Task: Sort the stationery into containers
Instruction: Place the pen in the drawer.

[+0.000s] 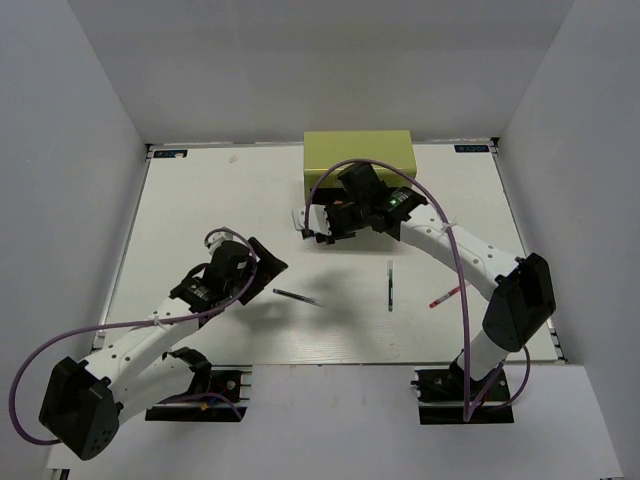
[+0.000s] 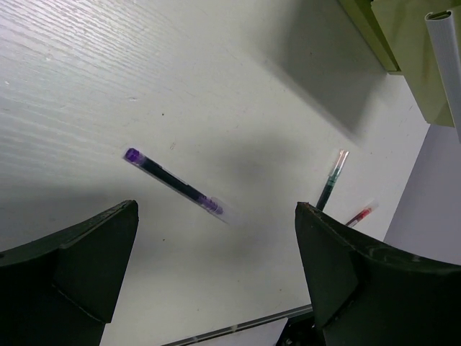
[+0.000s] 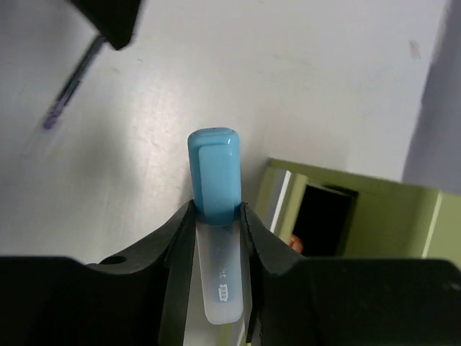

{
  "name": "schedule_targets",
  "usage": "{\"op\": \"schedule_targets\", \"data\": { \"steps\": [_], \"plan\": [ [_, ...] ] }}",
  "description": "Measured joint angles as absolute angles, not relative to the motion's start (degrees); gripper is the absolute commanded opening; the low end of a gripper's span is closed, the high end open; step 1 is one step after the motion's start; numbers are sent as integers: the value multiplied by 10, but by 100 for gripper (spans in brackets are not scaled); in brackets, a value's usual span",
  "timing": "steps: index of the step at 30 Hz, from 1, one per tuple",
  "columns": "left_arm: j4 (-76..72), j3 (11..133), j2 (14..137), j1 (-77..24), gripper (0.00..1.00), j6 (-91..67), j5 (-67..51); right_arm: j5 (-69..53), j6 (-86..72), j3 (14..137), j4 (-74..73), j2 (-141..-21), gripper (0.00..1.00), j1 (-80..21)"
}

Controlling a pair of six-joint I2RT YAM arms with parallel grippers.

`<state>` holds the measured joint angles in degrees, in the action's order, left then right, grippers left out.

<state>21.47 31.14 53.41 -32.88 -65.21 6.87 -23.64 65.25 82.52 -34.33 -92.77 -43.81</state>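
Observation:
My right gripper (image 3: pixel 216 210) is shut on a stubby light-blue marker (image 3: pixel 214 169), whose cap sticks out past the fingertips. In the top view this gripper (image 1: pixel 318 225) hovers just in front of the olive chest (image 1: pixel 358 160). A drawer of the chest (image 3: pixel 328 216) stands open, with something orange (image 3: pixel 295 243) inside. My left gripper (image 1: pixel 262 268) is open above the table, its jaws wide apart (image 2: pixel 216 209). A thin purple pen (image 1: pixel 297 296) (image 2: pixel 173 184) lies just beyond it. A dark-green pen (image 1: pixel 390 285) (image 2: pixel 331 184) and a red pen (image 1: pixel 443 296) (image 2: pixel 360 214) lie further right.
White walls enclose the table (image 1: pixel 200 220) on three sides. Purple cables (image 1: pixel 455 250) loop along both arms. The chest's corner (image 2: pixel 403 43) shows at the top right of the left wrist view. The right arm's base (image 1: pixel 455 385) stands near the red pen.

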Motion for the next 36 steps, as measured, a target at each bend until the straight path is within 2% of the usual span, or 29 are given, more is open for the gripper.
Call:
{"op": "schedule_targets", "data": {
  "steps": [10, 12, 13, 14, 16, 17, 18, 21, 23, 24, 25, 27, 32, 36],
  "plan": [
    [175, 321, 576, -329, 100, -654, 46, -117, 570, 838, -271, -952, 1, -373],
    [173, 322, 577, -329, 100, -654, 44, -105, 567, 847, -264, -966, 6, -358],
    [173, 322, 577, -329, 100, -654, 43, -102, 568, 850, -262, -970, 9, -353],
    [172, 323, 577, -329, 100, -654, 42, -98, 568, 851, -258, -974, 24, -347],
    [168, 324, 577, -329, 100, -654, 40, -91, 571, 851, -255, -979, 41, -338],
    [166, 324, 577, -329, 100, -654, 40, -90, 572, 851, -254, -982, 56, -335],
    [165, 324, 577, -329, 100, -654, 40, -88, 573, 851, -254, -985, 58, -333],
    [162, 324, 577, -329, 100, -654, 39, -90, 578, 852, -253, -995, 58, -330],
    [162, 324, 577, -329, 100, -654, 39, -95, 576, 858, -256, -1001, 50, -328],
    [162, 324, 577, -329, 100, -654, 39, -99, 577, 861, -257, -1003, 30, -327],
    [162, 324, 578, -329, 100, -654, 39, -107, 580, 865, -258, -1003, 17, -326],
    [160, 324, 580, -329, 100, -654, 39, -130, 580, 873, -263, -1002, 0, -324],
    [152, 324, 590, -329, 100, -654, 36, -205, 606, 868, -277, -994, 0, -322],
    [147, 324, 598, -329, 100, -654, 34, -283, 675, 869, -356, -989, 0, -322]
  ]
}}
